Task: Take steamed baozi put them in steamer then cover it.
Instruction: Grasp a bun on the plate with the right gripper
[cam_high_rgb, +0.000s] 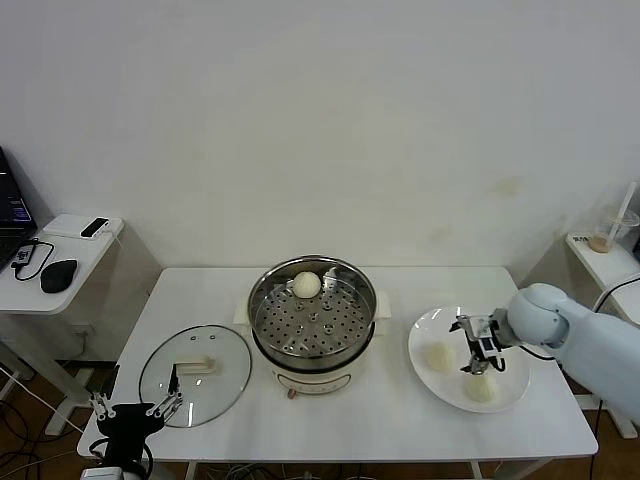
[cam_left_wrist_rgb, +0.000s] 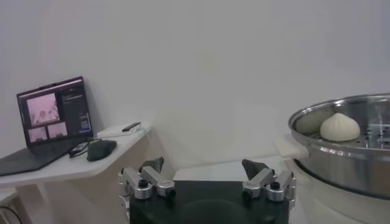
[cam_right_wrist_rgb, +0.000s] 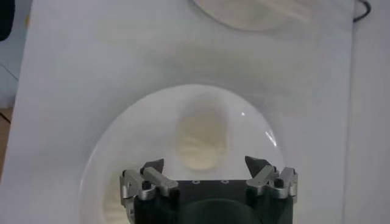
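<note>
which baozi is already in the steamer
The baozi sitting alone on the perforated tray at the far side of the steamer. The other two baozi lie on the white plate under the open right gripper.

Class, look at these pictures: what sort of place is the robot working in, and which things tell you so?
Probably a lab or test room staged as a kitchen: bare white walls, a white table holding only the steamer, glass lid and plate, and a side desk with a laptop.
</note>
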